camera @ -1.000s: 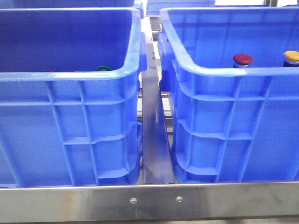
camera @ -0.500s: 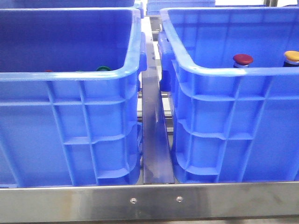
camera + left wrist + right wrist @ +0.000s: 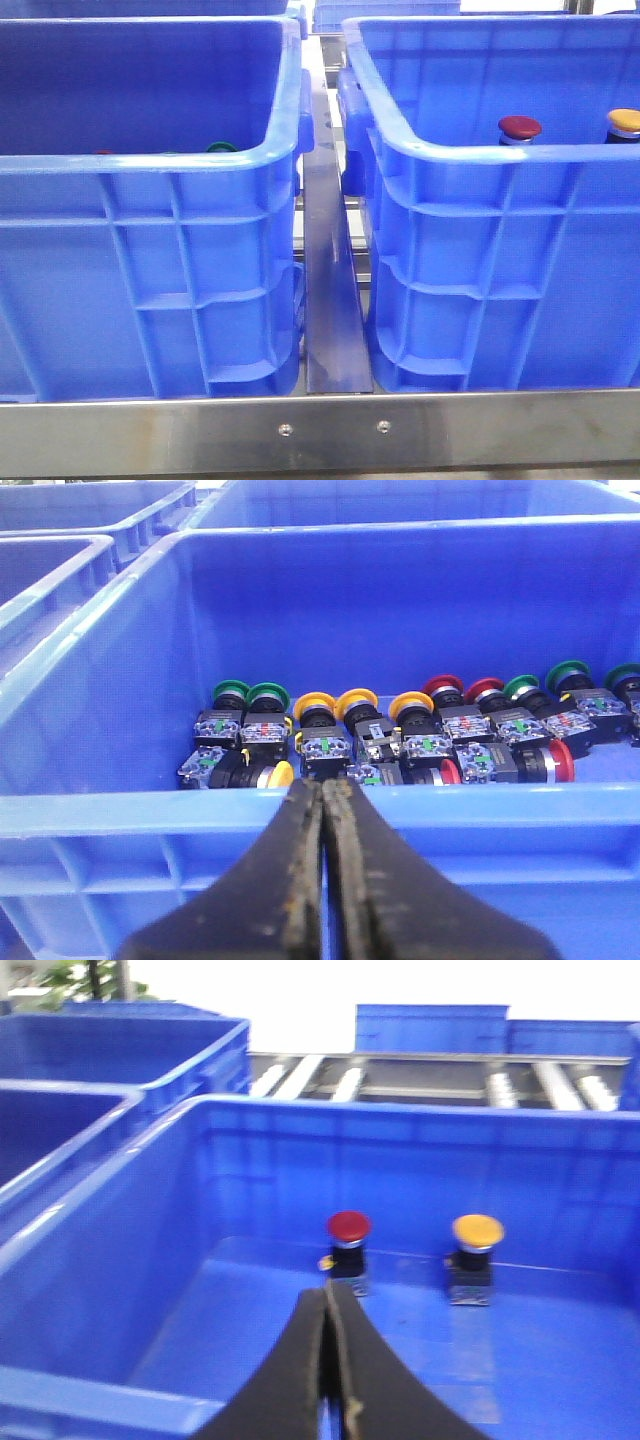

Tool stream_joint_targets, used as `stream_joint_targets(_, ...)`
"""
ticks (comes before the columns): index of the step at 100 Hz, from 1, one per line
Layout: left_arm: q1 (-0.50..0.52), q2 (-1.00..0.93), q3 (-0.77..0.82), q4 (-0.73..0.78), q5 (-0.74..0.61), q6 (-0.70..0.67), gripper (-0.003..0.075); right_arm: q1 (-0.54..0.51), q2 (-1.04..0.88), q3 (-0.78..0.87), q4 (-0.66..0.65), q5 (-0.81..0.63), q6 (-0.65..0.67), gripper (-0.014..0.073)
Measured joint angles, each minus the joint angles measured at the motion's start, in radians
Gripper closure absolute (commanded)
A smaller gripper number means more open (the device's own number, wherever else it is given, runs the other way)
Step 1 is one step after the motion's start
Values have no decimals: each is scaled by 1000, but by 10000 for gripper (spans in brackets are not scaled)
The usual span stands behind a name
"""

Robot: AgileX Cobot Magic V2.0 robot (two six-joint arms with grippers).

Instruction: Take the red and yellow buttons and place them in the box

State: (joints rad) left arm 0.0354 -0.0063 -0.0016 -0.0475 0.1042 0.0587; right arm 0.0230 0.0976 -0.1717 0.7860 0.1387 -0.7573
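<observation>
A: Red button (image 3: 349, 1226) and yellow button (image 3: 477, 1231) both stand upright on the floor of the right box (image 3: 150, 1260), toward its far wall, side by side but apart, neither touching the wall as far as I can tell.

B: Same in the front view? I see the red cap (image 3: 520, 127) and the yellow cap (image 3: 625, 121) just above the near rim of that box (image 3: 480, 260).

A: Yes, and compared with half a second ago and a second ago, nothing there has shifted. Caps, rims and both crates sit in the same places.

B: Grippers?

A: Right gripper (image 3: 329, 1380) hangs over the near side of the right box, its dark fingers pressed together, nothing between them. Left gripper (image 3: 323, 880) is the same: fingers closed flat on each other, holding nothing, just outside the near wall of the left box (image 3: 120, 820).

B: What lies in the left one?

A: A row of spare buttons (image 3: 400, 740) along the floor, green, yellow and red caps on black bodies, some upright, some tipped on their sides, packed close and touching. From the front only a green cap (image 3: 222, 147) and a bit of a red one peek over the rim.

B: Between the crates?

A: A metal rail (image 3: 335, 300), with a steel bar (image 3: 320, 430) across the front edge.
</observation>
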Motion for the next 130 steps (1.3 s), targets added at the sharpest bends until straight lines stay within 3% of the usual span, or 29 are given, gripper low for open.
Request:
stream_joint_targets(12, 0, 0, 0, 0, 0, 0, 741, 0, 0, 32, -61, -82, 19, 655)
stream_joint_targets(19, 0, 0, 0, 0, 0, 0, 741, 0, 0, 47, -158, -116, 102, 655)
stream_joint_targets(39, 0, 0, 0, 0, 0, 0, 741, -4, 0, 98, -626, -190, 587, 655)
stream_joint_targets(49, 0, 0, 0, 0, 0, 0, 741, -28, -23, 145, -744, -201, 749, 655)
stream_joint_targets(62, 0, 0, 0, 0, -1, 0, 741, -53, -88, 195, -786, -190, 818, 655)
stream_joint_targets(130, 0, 0, 0, 0, -5, 0, 741, -56, -106, 199, -798, -120, 837, 655)
